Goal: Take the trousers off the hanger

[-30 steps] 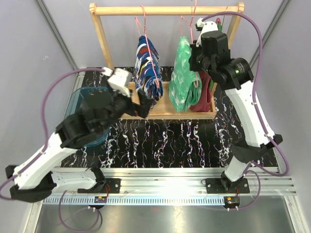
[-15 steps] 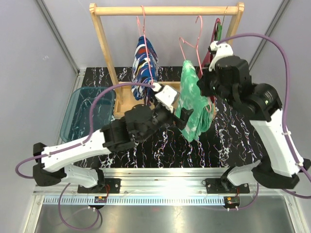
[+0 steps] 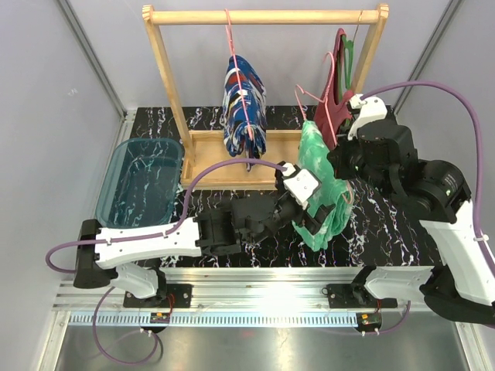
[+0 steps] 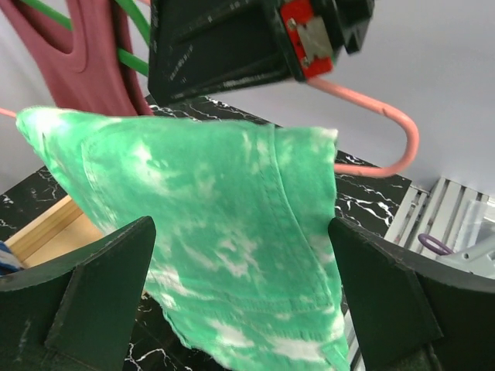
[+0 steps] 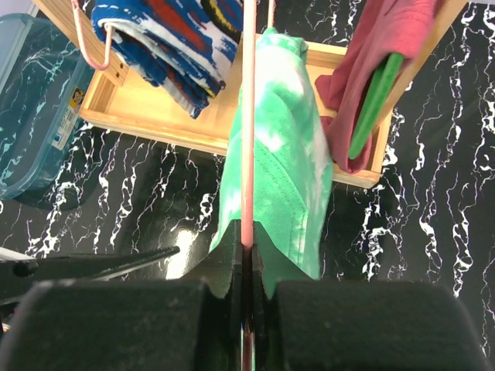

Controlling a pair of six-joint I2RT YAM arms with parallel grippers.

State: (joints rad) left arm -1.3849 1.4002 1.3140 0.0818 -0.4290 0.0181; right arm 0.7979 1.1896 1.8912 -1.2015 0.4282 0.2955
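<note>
Nearest to me, my left gripper (image 4: 240, 228) stands wide open, one dark finger at each lower corner of its wrist view. The mint green trousers (image 4: 209, 224) fill the gap between them. Whether either finger touches the cloth I cannot tell, and from above the fingertips are lost against the folds. The hem is cut off at the bottom of that wrist view.

The trousers are draped over a pink hanger (image 4: 387, 116). Its lower bar is buried under the cloth, so only one bent end pokes out on the right. Just above, my right gripper (image 5: 247, 236) is clamped tight on that hanger's wire, holding it over the black marbled table (image 3: 224, 195), in front of the wooden rack (image 3: 263, 15) and well below its top rail.

Farther back, the dark blue trousers (image 3: 245, 108) hang from the rail. The dark red garment (image 3: 337, 77) hangs at the rail's right end on a green hanger (image 5: 375, 104), mostly covered. A teal bin (image 3: 143, 182) sits at the table's left.
</note>
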